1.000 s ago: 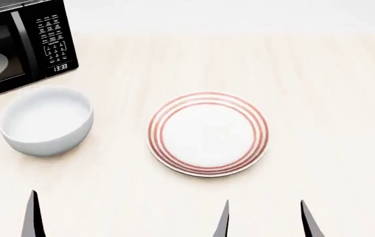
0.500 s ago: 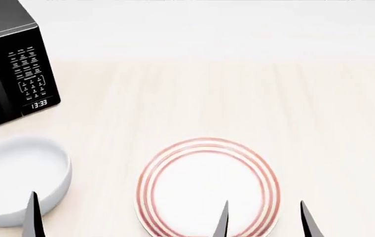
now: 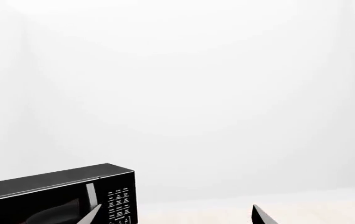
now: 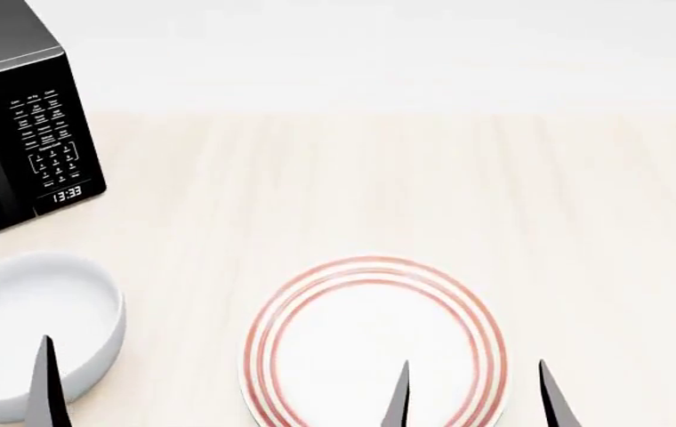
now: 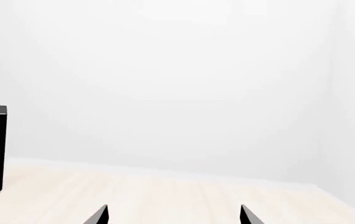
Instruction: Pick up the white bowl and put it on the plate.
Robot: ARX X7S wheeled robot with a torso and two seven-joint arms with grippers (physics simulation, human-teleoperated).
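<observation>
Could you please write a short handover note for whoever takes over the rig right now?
Left gripper: open, holding nothing; only its finger tips show.
Right gripper: open, holding nothing, its fingers in front of the plate's near edge in the head view.
Bowl: upright on the table, at the robot's left, below the microwave in the head view, apart from the plate.
Plate: in the middle, bare, partly cut off by the frame edge.
Done: nothing yet; bowl not gripped.
Left: grasp the bowl, probably with the left gripper, lift it, set it on the plate.

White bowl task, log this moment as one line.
white bowl: on table, left of plate | left gripper: open, empty | right gripper: open, empty
</observation>
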